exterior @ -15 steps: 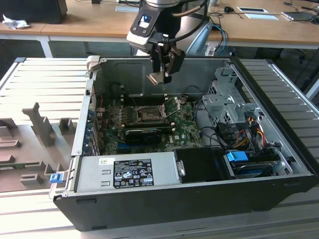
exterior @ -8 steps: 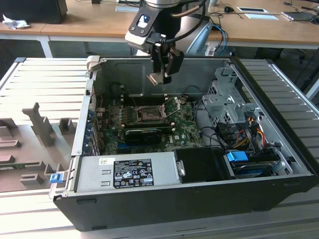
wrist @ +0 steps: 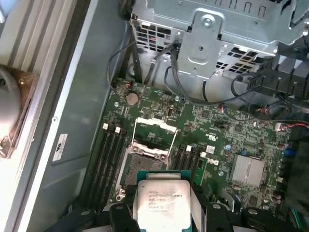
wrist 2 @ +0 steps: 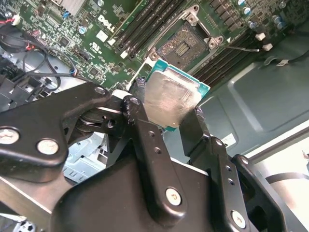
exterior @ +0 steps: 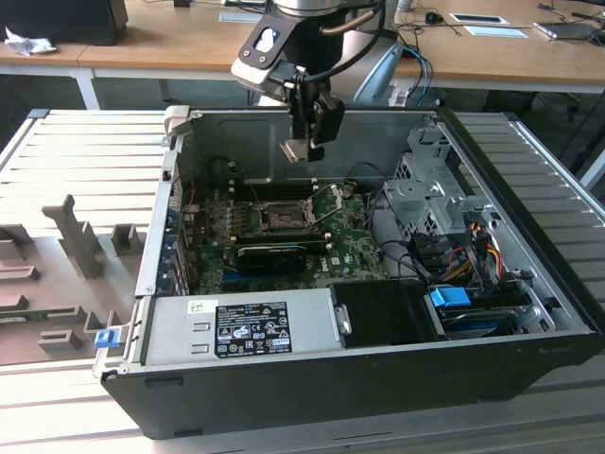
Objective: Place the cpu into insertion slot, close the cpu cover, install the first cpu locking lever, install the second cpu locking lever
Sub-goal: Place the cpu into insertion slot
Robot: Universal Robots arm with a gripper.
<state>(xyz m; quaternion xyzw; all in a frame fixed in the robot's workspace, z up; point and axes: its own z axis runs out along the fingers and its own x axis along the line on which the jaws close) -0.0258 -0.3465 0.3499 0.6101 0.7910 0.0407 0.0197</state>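
1. The cpu (exterior: 295,149) (wrist 2: 171,96) (wrist: 161,205) is clamped between the black jaws, one jaw on each of two opposite edges. Its silvery metal top faces both wrist cameras.
2. It hangs in the air above the open computer case (exterior: 492,378), slightly tilted in the exterior view and well apart from the green board (exterior: 354,251) below.
3. The insertion slot (exterior: 284,216) (wrist 2: 186,44) (wrist: 144,157) lies bare on that board — a dark square with a silvery rim and nothing seated in it.
4. The cpu cover (wrist: 157,124) stands swung open just beside the slot, on the side toward the drive cage (exterior: 425,194) (wrist: 207,38).
5. Long narrow black memory slots (wrist: 108,159) run along both flanks of the socket.
6. A long black card (exterior: 274,253) lies on the board nearer than the slot.
7. Further out, the drive cage fills the exterior view's right end of the case, and a grey power supply (exterior: 241,326) lies along the near edge.
8. The case rests on a ribbed grey counter (exterior: 85,151).
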